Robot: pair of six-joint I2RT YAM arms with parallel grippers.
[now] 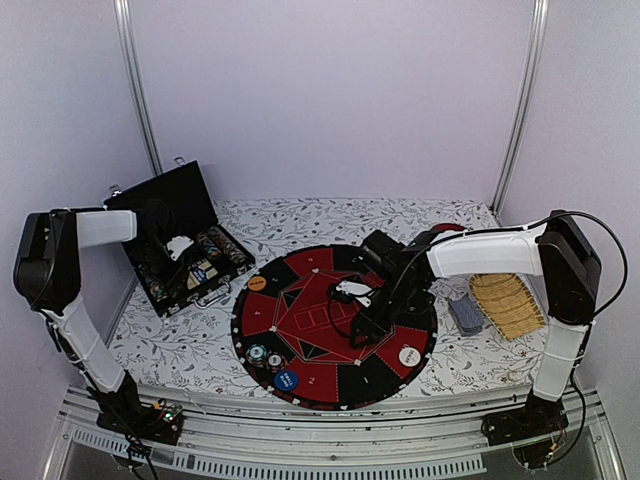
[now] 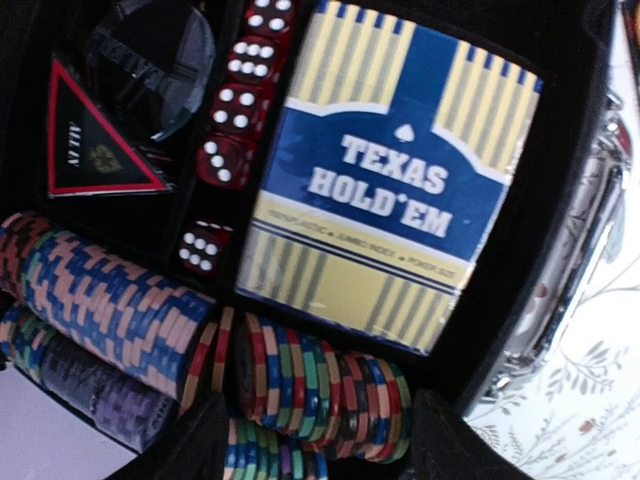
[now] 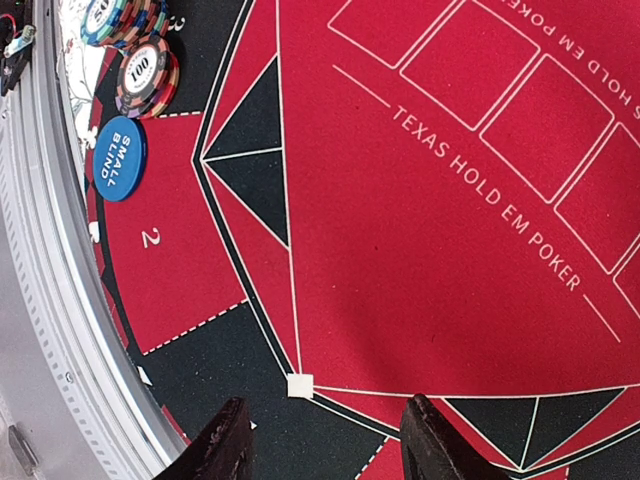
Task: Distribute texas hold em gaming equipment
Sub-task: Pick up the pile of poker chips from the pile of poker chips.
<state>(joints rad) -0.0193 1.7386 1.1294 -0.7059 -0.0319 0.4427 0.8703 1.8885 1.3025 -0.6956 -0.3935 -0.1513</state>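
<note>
In the open black case at the left, rows of striped poker chips stand on edge. My left gripper is open, its fingers either side of one row with small gaps. My right gripper hangs open and empty over the round red and black poker mat. On the mat's near left lie chips, also in the right wrist view as chips, and a blue "small blind" disc. An orange disc and a white disc also lie on it. Grey-blue cards lie right of the mat.
The case also holds a blue and yellow card box, red dice and a black triangular plaque. A straw-coloured slatted mat lies at the far right, a dark red plate behind the right arm. A metal rail edges the table.
</note>
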